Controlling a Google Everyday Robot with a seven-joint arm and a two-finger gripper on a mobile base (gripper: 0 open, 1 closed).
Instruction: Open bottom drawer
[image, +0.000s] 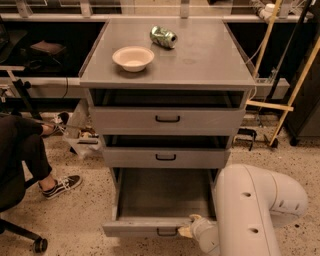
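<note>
My claw (186, 231) sits at the front of the bottom drawer (150, 197), just right of its small black bar handle (166, 232), while my pale arm (255, 215) curls in from the right. The claw is closed, but I cannot tell whether it is gripping the handle. The bottom drawer stands pulled well out of the cabinet, beneath the middle drawer (165, 157) and the top drawer (167, 120), which each show a dark gap above their fronts. I judge it a stiff, fairly light box that runs straight on its slides, so the bar handle is the place to hold, pulling squarely and not skewed. On the counter (210, 60) a pale bowl (133, 58) sits near the left edge and a crushed green can (163, 37) sits toward the back edge. The can's print is unreadable, and I see no other writing
</note>
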